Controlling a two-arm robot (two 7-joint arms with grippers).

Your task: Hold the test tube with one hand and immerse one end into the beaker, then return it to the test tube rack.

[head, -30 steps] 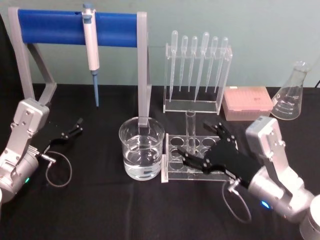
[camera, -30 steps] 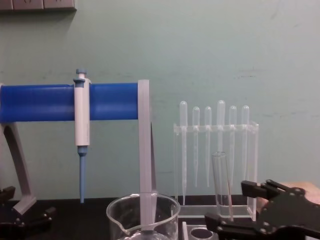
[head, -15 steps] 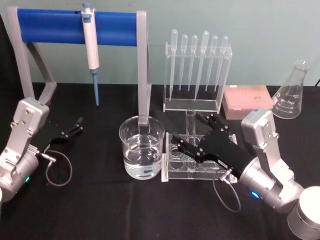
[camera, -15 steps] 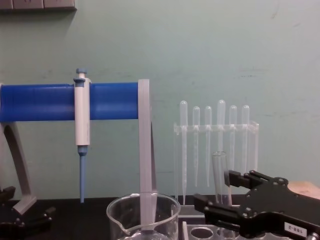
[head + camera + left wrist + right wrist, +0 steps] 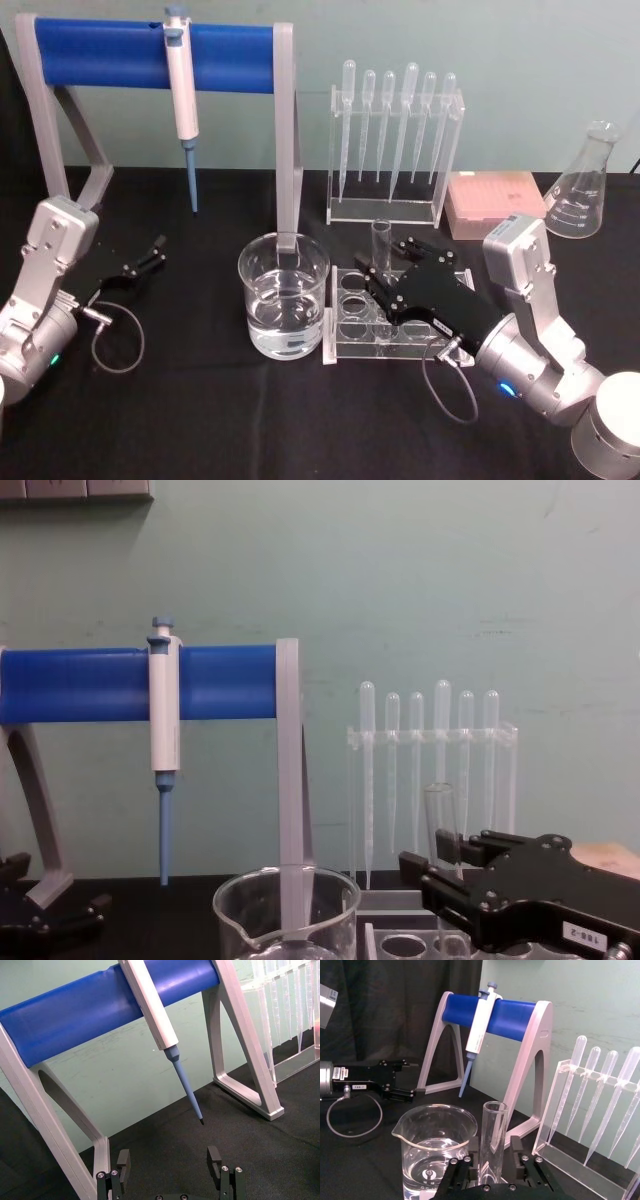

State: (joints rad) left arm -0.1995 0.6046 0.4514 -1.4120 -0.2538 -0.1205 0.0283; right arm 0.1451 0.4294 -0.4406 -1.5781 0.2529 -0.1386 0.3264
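Note:
The test tube [image 5: 381, 243] stands upright in a clear rack [image 5: 338, 348] right of the beaker [image 5: 283, 295], which holds water. My right gripper [image 5: 387, 260] reaches in from the right at mid-height of the tube. Its black fingers [image 5: 468, 1164] flank the test tube [image 5: 492, 1140] on both sides with narrow gaps, and are closing on it. The beaker [image 5: 435, 1147] sits just left of the tube. In the chest view the right gripper [image 5: 432, 858] covers the lower part of the test tube [image 5: 440, 815]. My left gripper [image 5: 148, 256] rests open on the table at the left, fingers [image 5: 123, 1165] apart.
A blue-barred stand [image 5: 150, 55] holding a white-and-blue pipettor [image 5: 181, 90] spans the back left. Behind the tube rack stands a clear rack of plastic pipettes [image 5: 395, 150]. A pink box [image 5: 495, 205] and a glass flask [image 5: 585, 185] sit at the back right.
My right gripper has moved up and forward to the tube and its fingers have narrowed around it. The tube, the beaker and the left arm have not moved.

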